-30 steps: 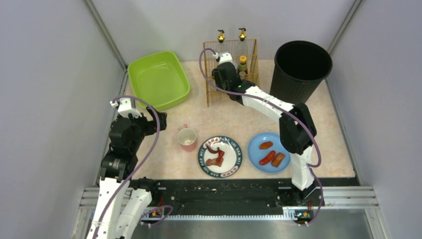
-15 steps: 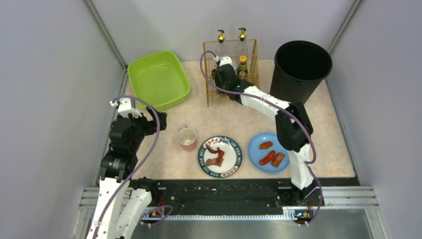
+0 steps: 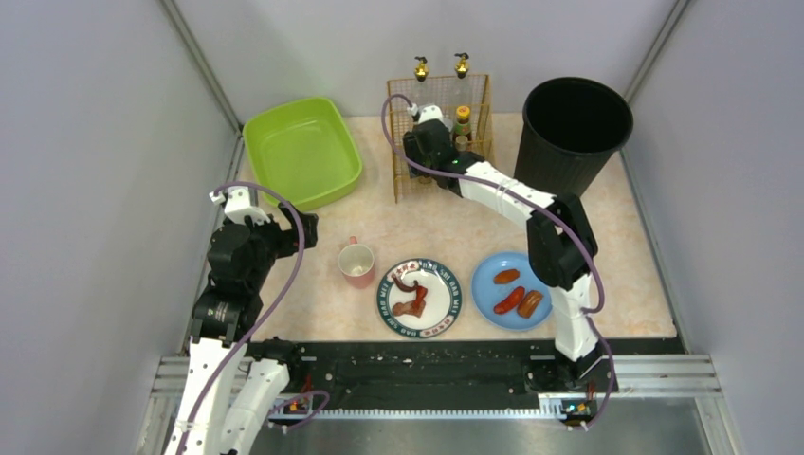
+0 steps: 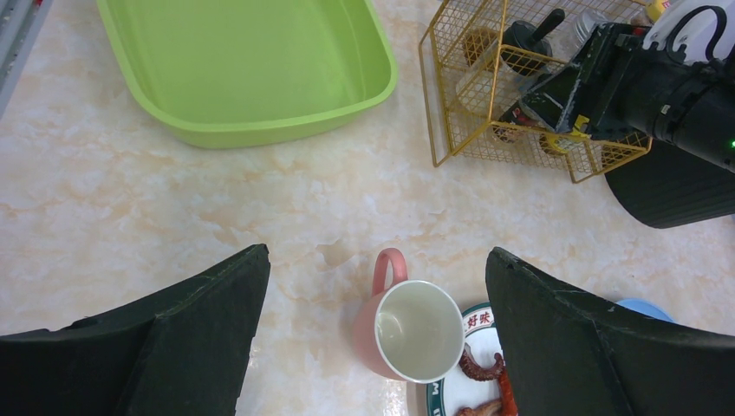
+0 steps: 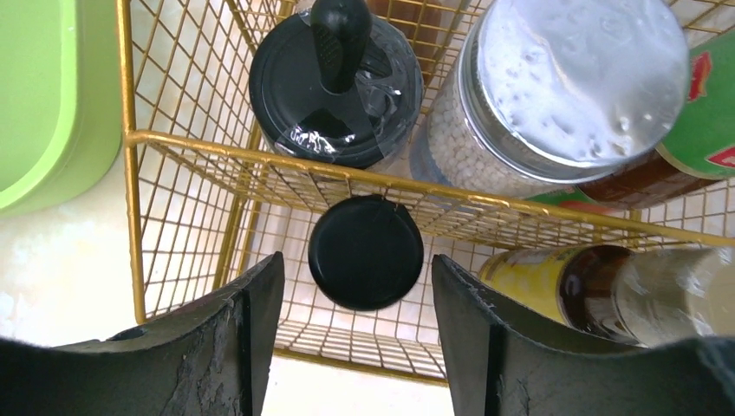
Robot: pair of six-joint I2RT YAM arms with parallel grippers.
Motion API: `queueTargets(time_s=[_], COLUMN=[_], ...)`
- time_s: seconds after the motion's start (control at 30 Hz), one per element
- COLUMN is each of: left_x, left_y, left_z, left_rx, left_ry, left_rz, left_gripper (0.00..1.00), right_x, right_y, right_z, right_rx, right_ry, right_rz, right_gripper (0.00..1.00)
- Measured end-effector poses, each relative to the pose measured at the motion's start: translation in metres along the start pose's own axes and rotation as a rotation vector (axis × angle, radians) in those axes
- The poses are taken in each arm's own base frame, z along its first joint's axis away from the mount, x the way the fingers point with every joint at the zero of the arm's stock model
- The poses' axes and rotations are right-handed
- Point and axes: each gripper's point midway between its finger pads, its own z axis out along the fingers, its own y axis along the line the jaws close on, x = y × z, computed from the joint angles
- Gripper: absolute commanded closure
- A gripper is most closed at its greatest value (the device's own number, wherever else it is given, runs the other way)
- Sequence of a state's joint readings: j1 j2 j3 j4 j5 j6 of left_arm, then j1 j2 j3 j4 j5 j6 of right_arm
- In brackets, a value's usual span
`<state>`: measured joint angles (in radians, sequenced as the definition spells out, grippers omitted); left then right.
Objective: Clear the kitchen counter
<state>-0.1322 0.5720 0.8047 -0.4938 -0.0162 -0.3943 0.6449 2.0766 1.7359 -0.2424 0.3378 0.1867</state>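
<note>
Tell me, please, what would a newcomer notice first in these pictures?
The right gripper reaches into the gold wire rack at the back, its jaws open around a black cap. A bright green tub lies to its left and a black bin to its right. A patterned plate and a blue plate, both holding food, sit near the front.

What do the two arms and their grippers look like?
Both alike: left arm and right arm have white links, black joint housings and a purple cable looping alongside. A green light glows near the right wrist. The left gripper and right gripper have broad, matte black wedge fingers, edges scuffed.
</note>
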Motion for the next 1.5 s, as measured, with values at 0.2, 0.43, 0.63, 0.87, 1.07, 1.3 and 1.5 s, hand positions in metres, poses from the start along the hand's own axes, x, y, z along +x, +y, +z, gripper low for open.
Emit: queueTargets(time_s=[0.2,0.43,0.63,0.87,1.07,1.3,1.5], left_x=[0.000,-0.001,-0.001,0.000,0.002,0.002,0.006], left_y=[0.000,0.000,-0.006,-0.010,-0.014,-0.018,-0.025], left_z=[0.000,-0.001,-0.004,-0.005,-0.007,-0.009,-0.009], left_rx=[0.000,0.003,0.031,0.054,0.072,0.091,0.125], left_ry=[0.000,-0.005,-0.002,0.001,0.005,0.005,0.025], left_rz=[0.000,0.000,-0.001,-0.004,0.000,0.004,0.006], left_gripper=[0.01,0.01,0.01,0.01,0.01,0.01,0.01], right_x=[-0.008,-0.026,-0.016,0.059,0.127,0.172,0.200], right_y=[-0.009,-0.042,-0.074,-0.097,-0.104,-0.082,-0.052], right_z=[-0.034,-0.124,-0.179,-0.200,-0.217,-0.228,-0.227], right_rx=[-0.011,-0.008,0.050,0.115,0.124,-0.006,-0.122], right_ry=[-0.017,-0.120,-0.164,-0.012,0.163,0.294,0.371], right_rz=[0.006,0.042,0.088,0.135,0.168,0.227,0.234], right_gripper=[0.35,0.33,0.32,0.32,0.34,0.37,0.38])
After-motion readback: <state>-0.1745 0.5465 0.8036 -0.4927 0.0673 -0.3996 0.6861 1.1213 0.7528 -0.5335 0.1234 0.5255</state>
